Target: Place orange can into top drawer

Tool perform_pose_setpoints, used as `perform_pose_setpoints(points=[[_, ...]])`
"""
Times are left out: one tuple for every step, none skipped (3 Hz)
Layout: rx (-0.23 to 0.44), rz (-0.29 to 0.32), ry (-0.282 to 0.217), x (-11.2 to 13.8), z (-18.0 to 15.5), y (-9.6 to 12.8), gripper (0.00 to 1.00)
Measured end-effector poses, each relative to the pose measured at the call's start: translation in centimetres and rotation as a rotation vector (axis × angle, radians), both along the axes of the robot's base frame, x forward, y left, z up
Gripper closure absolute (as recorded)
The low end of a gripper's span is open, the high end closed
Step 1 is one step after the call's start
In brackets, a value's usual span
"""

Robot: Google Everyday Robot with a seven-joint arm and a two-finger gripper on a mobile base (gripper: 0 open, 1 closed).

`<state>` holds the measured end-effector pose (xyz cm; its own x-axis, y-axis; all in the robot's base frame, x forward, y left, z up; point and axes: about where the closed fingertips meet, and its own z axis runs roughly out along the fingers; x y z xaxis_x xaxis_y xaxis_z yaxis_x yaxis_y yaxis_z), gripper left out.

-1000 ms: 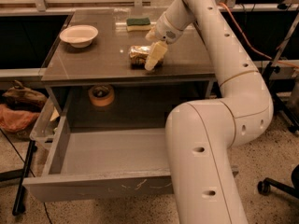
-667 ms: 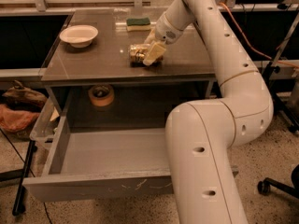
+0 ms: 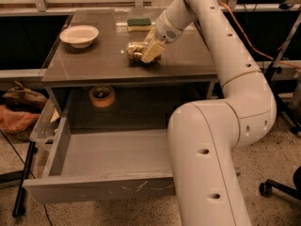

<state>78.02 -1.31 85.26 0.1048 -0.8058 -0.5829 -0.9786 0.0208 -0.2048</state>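
A: We see warm, dimmish light from above; the smooth brown tabletop carries a soft sheen.
B: We note the cream two-finger gripper, at the table's middle, lit pale; deep shadow fills the recess underneath.

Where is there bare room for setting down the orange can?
The top drawer floor is bare from its left wall to the arm. So is the tabletop strip in front of the bowl. Crowded: gripper at the orange can, sponge just behind.
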Motion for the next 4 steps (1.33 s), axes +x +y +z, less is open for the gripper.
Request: perform_pose_setpoints(points=[[0.014, 0.054, -0.031, -1.5, 1.3, 0.1, 1.00], [0.022, 0.055, -0.150, -5.3, 7.4, -0.5, 1.00], [0.023, 0.056, -0.148, -5.3, 7.2, -0.4, 1.00], [0.037, 0.055, -0.136, -6.0, 6.6, -0.3, 1.00]])
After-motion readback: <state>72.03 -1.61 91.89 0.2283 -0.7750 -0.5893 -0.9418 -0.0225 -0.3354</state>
